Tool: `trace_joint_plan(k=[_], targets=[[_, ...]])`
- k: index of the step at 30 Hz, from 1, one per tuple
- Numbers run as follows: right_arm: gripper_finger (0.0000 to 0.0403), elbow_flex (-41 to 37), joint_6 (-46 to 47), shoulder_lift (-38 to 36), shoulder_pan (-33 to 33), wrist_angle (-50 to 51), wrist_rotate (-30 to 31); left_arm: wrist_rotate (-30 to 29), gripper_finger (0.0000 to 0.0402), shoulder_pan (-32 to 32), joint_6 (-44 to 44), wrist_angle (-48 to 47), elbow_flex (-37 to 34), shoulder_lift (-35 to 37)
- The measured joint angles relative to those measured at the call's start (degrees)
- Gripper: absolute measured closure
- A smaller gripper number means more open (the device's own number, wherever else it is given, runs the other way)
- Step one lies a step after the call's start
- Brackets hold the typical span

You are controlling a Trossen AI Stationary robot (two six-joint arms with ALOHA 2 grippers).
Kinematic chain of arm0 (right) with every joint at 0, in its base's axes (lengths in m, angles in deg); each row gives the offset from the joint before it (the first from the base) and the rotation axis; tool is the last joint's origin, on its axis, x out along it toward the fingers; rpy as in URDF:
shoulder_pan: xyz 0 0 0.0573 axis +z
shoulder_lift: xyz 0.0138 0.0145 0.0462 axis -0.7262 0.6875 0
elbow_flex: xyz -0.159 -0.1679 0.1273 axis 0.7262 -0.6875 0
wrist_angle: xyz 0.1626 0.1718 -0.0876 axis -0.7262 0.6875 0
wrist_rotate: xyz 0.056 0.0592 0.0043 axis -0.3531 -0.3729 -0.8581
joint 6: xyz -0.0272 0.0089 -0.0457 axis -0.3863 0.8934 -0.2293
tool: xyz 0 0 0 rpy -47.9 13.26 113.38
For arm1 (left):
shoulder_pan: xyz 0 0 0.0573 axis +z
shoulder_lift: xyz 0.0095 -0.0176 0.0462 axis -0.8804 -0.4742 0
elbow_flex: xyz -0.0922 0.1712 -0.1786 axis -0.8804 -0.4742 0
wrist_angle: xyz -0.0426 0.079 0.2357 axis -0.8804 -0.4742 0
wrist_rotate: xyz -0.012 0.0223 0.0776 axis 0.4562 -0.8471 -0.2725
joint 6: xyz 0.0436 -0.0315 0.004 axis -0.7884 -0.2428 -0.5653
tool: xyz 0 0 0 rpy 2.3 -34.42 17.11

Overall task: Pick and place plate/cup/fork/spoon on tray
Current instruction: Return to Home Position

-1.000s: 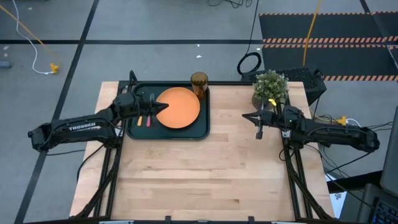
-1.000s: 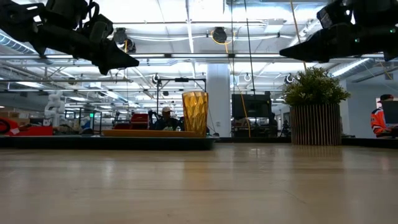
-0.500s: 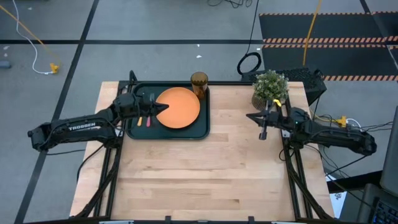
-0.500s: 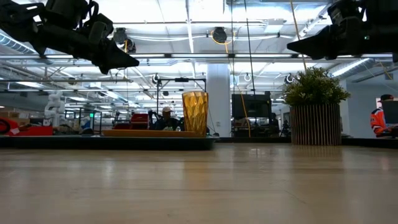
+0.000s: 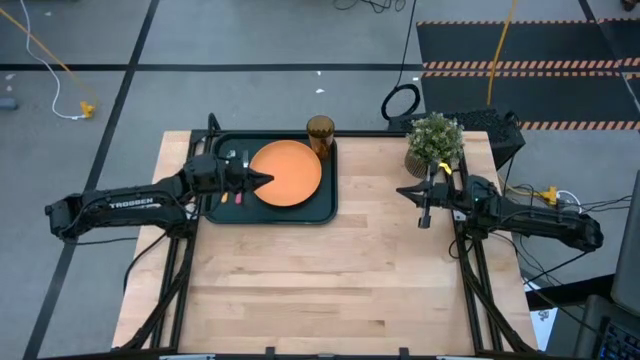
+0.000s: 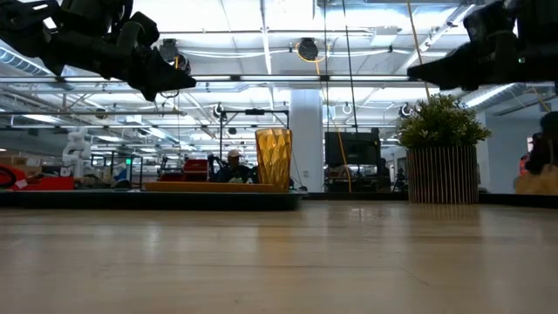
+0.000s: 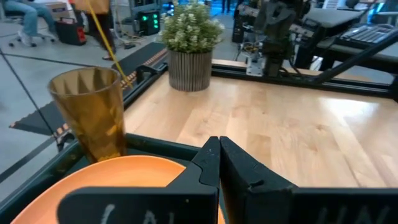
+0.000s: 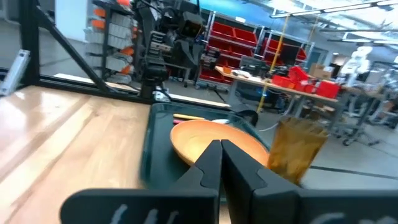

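Upper centre of the overhead frame, the tray (image 5: 322,212) holds the orange plate (image 5: 290,172), the amber cup (image 5: 320,129) at its top right corner, and the spoon (image 5: 224,199) and fork (image 5: 238,198) left of the plate. The left gripper (image 5: 264,179) hovers at the plate's left edge, fingers together and empty. The right gripper (image 5: 402,190), likewise closed, hangs just below the potted plant (image 5: 434,138).

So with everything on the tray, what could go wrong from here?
The shut left gripper hangs above the plate's edge near the fork; a low sweep might scatter them. The right gripper sits close to the potted plant and could brush it. The tall cup at the tray's corner might tip if bumped.
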Motion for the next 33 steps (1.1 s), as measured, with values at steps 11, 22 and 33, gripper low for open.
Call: trace_joint_plan(k=[11,22,33], targets=[[0.0403,-6.57,1.96,0.05,0.00,-10.71,0.54,-1.98,0.0401,-2.44,0.09,-1.33,0.00,0.00],[0.0403,-6.75,-0.10,-9.34,-0.02,-1.95,4.84,-2.04,0.0401,-2.42,-0.23,-2.45,0.00,0.07],[0.0403,-6.55,0.45,-17.79,-0.02,9.12,3.37,-3.02,0.0401,-2.37,-0.33,-2.63,0.00,0.07]])
